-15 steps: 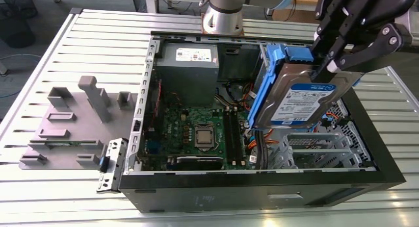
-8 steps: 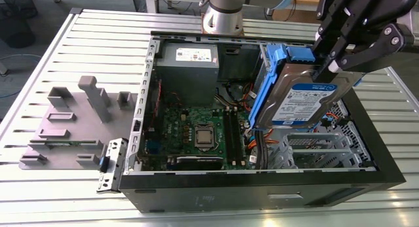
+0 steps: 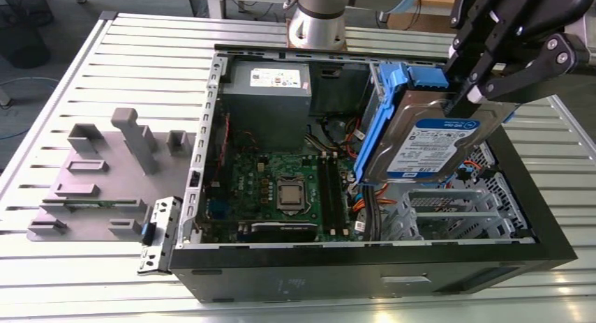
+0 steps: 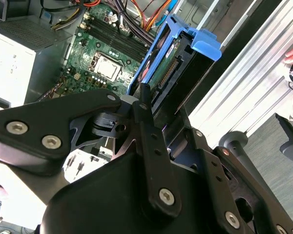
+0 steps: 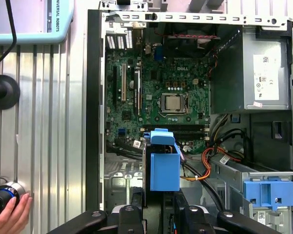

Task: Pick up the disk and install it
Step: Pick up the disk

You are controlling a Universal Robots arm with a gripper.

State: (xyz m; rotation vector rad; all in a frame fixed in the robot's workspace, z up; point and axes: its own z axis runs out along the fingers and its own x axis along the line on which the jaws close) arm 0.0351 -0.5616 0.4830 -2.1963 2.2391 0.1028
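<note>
The disk [image 3: 433, 145], a silver drive with a white-and-blue label and a blue bracket along its edge, hangs tilted on edge above the open computer case [image 3: 373, 264]. It sits over the case's right half in the exterior view, above the metal bay [image 3: 447, 211]. My gripper [image 3: 468, 100] is shut on the disk's upper end. In both wrist views the disk's blue bracket [image 4: 171, 63] [image 5: 163, 163] sticks out beyond my black fingers [image 4: 142, 112], with the motherboard [image 5: 161, 92] below it.
The grey power-supply box [image 3: 270, 93] fills the case's far corner. A blue caddy [image 5: 268, 192] sits on the metal bay beside orange cables. A grey fixture [image 3: 102, 176] lies on the slatted table at the exterior view's left. A hand [image 5: 10, 217] rests on a knob beside the case.
</note>
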